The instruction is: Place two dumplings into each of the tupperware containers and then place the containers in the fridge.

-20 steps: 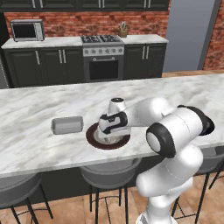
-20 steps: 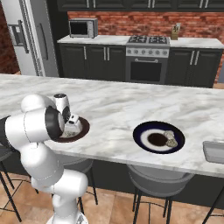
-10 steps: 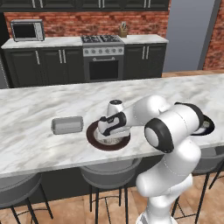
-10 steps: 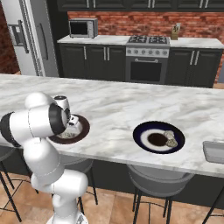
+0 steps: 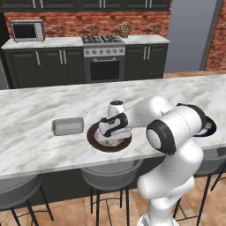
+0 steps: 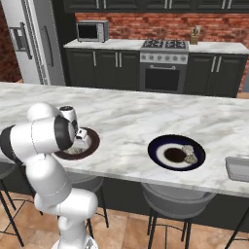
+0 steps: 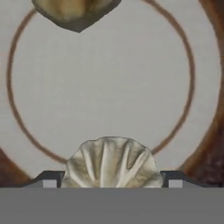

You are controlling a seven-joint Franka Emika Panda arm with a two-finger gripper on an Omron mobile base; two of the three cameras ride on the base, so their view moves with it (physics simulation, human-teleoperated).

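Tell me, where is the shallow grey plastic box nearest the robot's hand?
In the left base view, the grey translucent box sits on the marble counter, just left of the brown-rimmed plate under the gripper.

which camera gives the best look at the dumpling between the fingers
The hand view: the dumpling sits large and sharp between the two fingertips. In both base views the hand covers it; only the brown plate rim shows.

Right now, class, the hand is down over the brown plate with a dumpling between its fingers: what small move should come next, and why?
Probably close the hand on the dumpling. In the hand view that dumpling sits squarely between the two fingertips, which stand apart at its sides, low over the brown plate. A second dumpling lies farther off, out of the way.
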